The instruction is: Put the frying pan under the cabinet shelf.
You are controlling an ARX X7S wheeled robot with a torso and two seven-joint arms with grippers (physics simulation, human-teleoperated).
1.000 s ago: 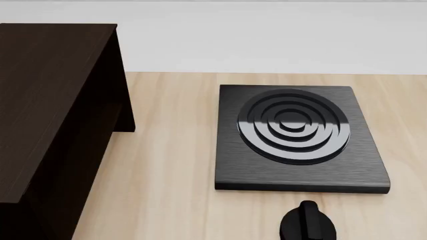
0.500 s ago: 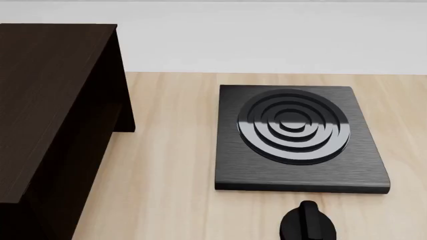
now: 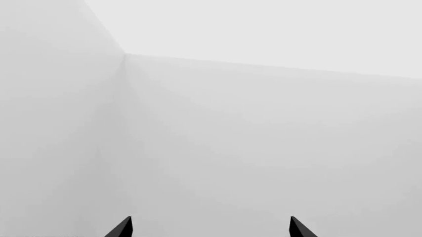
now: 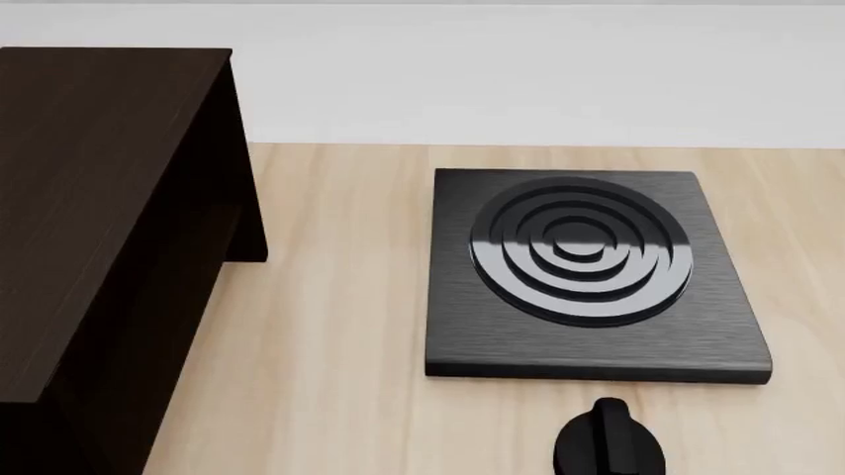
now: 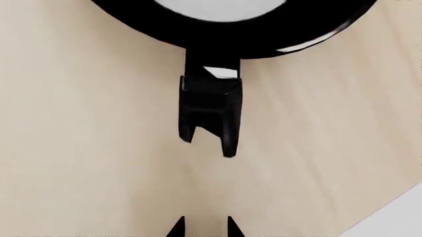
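The frying pan shows only in the right wrist view: a glossy black round rim at the frame's edge, with its black handle pointing toward my gripper, lying on the light wooden table. My right gripper is a short way off the handle's end, its two tips a narrow gap apart with nothing between them. My left gripper is wide open and empty, facing blank white walls. The cabinet shelf, dark brown wood, stands at the left of the head view. Neither the pan nor either gripper shows in the head view.
A square black stove plate with concentric rings lies on the wooden table right of the cabinet. A black round knob sits in front of it. The table's edge runs close to the right gripper.
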